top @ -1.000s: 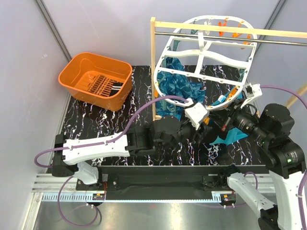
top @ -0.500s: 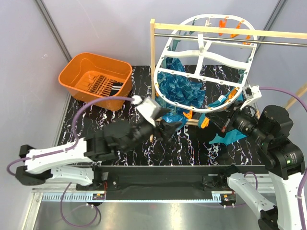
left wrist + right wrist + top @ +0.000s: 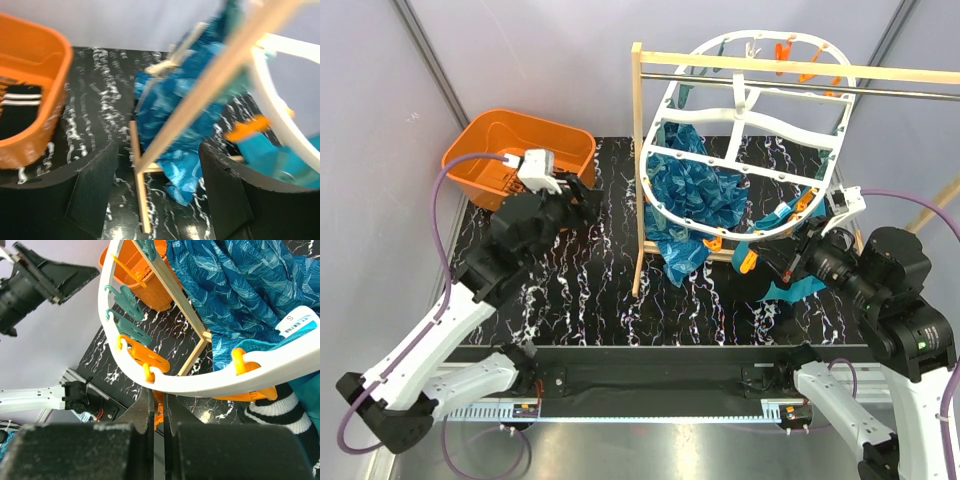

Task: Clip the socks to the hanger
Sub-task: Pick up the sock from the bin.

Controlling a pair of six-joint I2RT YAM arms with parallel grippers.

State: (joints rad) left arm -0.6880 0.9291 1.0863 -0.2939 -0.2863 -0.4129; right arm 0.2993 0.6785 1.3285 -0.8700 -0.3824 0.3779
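The white oval hanger (image 3: 750, 120) hangs from the rack rod, with orange and teal clips round its rim. My right gripper (image 3: 767, 265) is shut on an orange clip (image 3: 159, 412) at the hanger's lower rim (image 3: 200, 382). A black sock with white stripes (image 3: 280, 412) hangs beside it. My left gripper (image 3: 582, 198) is open and empty, beside the orange basket's (image 3: 480, 140) right rim. Another striped sock (image 3: 20, 105) lies in the basket (image 3: 45, 65); in the top view my left wrist hides it. Its left finger (image 3: 95, 190) is wide apart from the other one.
A blue patterned cloth (image 3: 695, 195) hangs from the hanger, down to the table. A plain teal cloth (image 3: 800, 285) lies below my right gripper. The wooden rack's post (image 3: 639, 170) and foot (image 3: 140, 195) stand between the basket and the hanger.
My left arm has swung from under the hanger leftward and back to the basket's right rim, gripper open. My right gripper has stayed at the hanger's lower rim.
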